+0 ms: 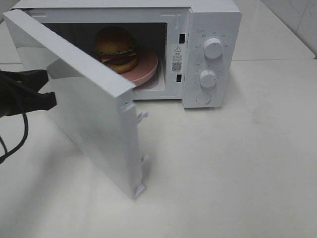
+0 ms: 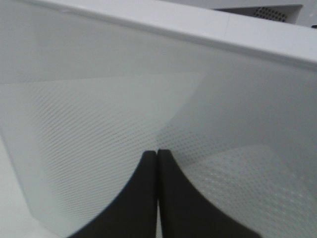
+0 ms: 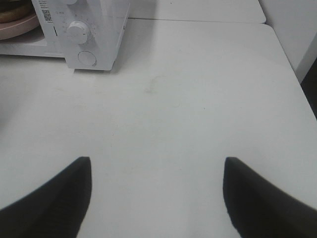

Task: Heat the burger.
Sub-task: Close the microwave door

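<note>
Left claw point(image 2: 157, 154) closed, near microwave door point(image 2: 94, 104)

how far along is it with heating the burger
Done: the burger sits on the pink plate inside the microwave. In hand: the shut left gripper is at the outer face of the door, which stands half open. Left: shutting the door and setting the dials.

A warning triangle and a QR code were seen on a sticker point(image 1: 177, 58) on the microwave point(image 1: 214, 20); its print and the markings around the dials point(image 1: 213, 48) could not be read.
</note>
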### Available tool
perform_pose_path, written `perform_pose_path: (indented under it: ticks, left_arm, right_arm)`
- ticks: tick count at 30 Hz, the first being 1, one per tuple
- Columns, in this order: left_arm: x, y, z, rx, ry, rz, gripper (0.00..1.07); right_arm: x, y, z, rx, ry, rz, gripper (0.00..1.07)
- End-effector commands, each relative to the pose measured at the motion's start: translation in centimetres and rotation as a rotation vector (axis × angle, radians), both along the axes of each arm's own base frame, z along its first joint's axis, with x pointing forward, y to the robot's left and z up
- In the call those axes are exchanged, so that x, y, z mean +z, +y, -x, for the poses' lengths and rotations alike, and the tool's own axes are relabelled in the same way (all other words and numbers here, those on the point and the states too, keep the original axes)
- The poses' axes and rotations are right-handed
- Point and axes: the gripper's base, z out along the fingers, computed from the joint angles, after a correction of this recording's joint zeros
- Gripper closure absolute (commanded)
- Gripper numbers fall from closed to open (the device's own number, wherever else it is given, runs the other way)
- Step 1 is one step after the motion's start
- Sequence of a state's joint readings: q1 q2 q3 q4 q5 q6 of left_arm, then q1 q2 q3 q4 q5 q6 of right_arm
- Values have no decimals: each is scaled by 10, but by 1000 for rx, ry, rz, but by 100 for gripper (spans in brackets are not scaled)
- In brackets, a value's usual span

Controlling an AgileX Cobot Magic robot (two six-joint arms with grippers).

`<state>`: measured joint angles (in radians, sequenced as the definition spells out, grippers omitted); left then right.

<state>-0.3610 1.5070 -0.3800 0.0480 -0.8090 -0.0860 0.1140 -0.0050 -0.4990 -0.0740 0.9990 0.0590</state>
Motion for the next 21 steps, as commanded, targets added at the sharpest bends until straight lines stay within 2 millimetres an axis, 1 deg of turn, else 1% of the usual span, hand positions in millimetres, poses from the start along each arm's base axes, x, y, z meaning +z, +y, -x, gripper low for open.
perform_pose_path:
  ticks: [1, 2, 4, 5, 7, 8, 9, 10, 11, 12, 13, 15, 16, 18, 19, 20, 21]
  left_arm:
    - [4, -16, -7, -38, -30, 15, 107]
    - [4, -16, -7, -38, -30, 15, 107]
    - [3, -30, -13, -40, -25, 18, 107]
    - [3, -30, -13, -40, -25, 18, 107]
    - [4, -40, -18, -31, -24, 27, 107]
    - [4, -40, -18, -31, -24, 27, 107]
    - [4, -49, -22, -31, -16, 22, 107]
    - [3, -53, -23, -31, -6, 22, 107]
    - [3, -53, -23, -31, -6, 22, 107]
    - [4, -61, -26, -33, -3, 12, 107]
    - [4, -61, -26, -33, -3, 12, 107]
    - [7, -73, -31, -33, -14, 11, 107]
    - [7, -73, -31, -33, -14, 11, 107]
    - [7, -86, -37, -39, -2, 13, 107]
    - [7, -86, -37, -39, -2, 13, 107]
    - [8, -94, -41, -49, 6, 21, 107]
    - [8, -94, -41, -49, 6, 21, 107]
  right_arm:
    - [0, 0, 4, -5, -30, 0, 35]
    - [0, 0, 4, -5, -30, 0, 35]
    - [0, 0, 4, -5, -30, 0, 35]
    - [0, 0, 4, -5, -30, 0, 35]
    - [0, 0, 4, -5, -30, 0, 35]
    - [0, 0, 4, -5, -30, 0, 35]
    - [0, 0, 4, -5, -30, 0, 35]
    - [0, 0, 4, -5, -30, 0, 35]
    - [0, 0, 4, -5, -30, 0, 35]
    - [0, 0, 4, -5, -30, 0, 35]
    - [0, 0, 4, -5, -30, 0, 35]
    - [0, 0, 4, -5, -30, 0, 35]
    - [0, 0, 4, -5, -30, 0, 35]
    - [0, 0, 4, -5, -30, 0, 35]
    - [0, 0, 4, -5, -30, 0, 35]
    - [0, 0, 4, -5, -30, 0, 35]
    - [0, 0, 4, -5, -30, 0, 35]
